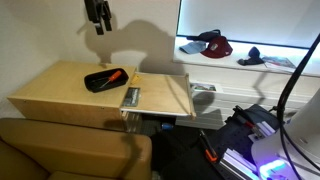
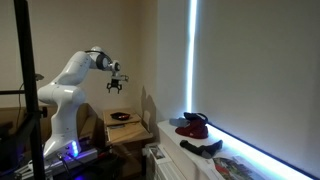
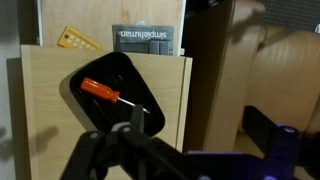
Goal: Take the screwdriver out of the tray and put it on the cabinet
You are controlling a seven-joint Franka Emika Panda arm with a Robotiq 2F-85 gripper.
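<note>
My end effector hangs in the air above the cabinet. Its jaws are spread wide and grip nothing, well clear of everything below. In an exterior view the end effector shows dark against the pale wall, at the end of my white arm.

The screwdriver lies flat inside the tray. Its orange-red handle points toward the left of the wrist view, and its thin silvery shaft runs down and to the right. The far end of the shaft passes behind my fingers, so I cannot quite make out the tip. In an exterior view the screwdriver is a short orange streak across the black tray.

The tray rests on the light wooden cabinet top, close to one edge. Just past that edge, in the wrist view, are a grey booklet printed "simplehuman" and, beside it, what looks like a yellow card. The rest of the cabinet top around the tray is plain wood.

A brown padded couch sits against the cabinet's near side. Well apart from all this, a red cap lies on the lit window ledge.
</note>
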